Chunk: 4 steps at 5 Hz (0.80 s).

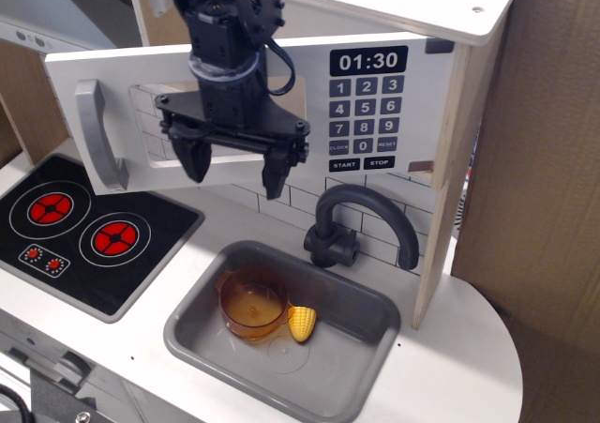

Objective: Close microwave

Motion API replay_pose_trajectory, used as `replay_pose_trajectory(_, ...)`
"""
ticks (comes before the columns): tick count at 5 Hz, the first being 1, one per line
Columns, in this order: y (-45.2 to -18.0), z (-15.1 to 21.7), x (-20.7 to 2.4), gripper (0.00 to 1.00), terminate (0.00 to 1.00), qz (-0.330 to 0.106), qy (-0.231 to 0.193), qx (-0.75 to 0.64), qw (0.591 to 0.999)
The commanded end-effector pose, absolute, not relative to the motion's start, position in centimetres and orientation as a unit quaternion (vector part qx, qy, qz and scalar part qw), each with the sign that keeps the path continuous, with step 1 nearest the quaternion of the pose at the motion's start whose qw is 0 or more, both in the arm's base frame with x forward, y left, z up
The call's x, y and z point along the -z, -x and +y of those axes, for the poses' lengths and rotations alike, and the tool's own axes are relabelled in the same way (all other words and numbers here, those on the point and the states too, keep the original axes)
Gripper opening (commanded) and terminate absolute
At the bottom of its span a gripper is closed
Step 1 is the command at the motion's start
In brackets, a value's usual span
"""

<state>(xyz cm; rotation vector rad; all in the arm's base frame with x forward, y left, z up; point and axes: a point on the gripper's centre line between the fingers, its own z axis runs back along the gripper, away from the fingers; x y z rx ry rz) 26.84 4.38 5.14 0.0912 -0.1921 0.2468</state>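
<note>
At the near edge, the white counter (450, 367) of the toy kitchen is seen, with a grey sink (361, 343) let into it. In the sink an amber transparent pot (251, 306) is set, and a yellow corn piece (302, 324) lies just beside it, touching its right side. To the left, a black stovetop (89, 231) with two red burners is laid flush in the counter. Behind the sink a dark grey faucet (361, 221) is mounted, curving over to the right.

Above the counter the black gripper (234, 172) is held in front of the microwave (281, 104) – its two fingers are spread wide apart, pointing downward, with nothing between them. Whether the door is touched cannot be told.

The microwave sits under the pale wood top shelf (412, 6); its white door carries a grey bar handle (98, 132) at the left end, and the black keypad (367, 109) at the right reads 01:30. The door stands swung out at its handle end – not closed. Behind it, white tile backsplash (272, 203) is seen.
</note>
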Motion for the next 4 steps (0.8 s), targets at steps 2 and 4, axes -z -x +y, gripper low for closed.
replay_pose_trajectory(2, -32.8, 7.6, -7.1, 1.0, 0.0, -0.251, -0.081, -0.089, 0.961)
replay_pose_trajectory(4, -35.9, 9.1, -7.1, 1.0, 0.0, -0.296, -0.077, -0.057, 0.95)
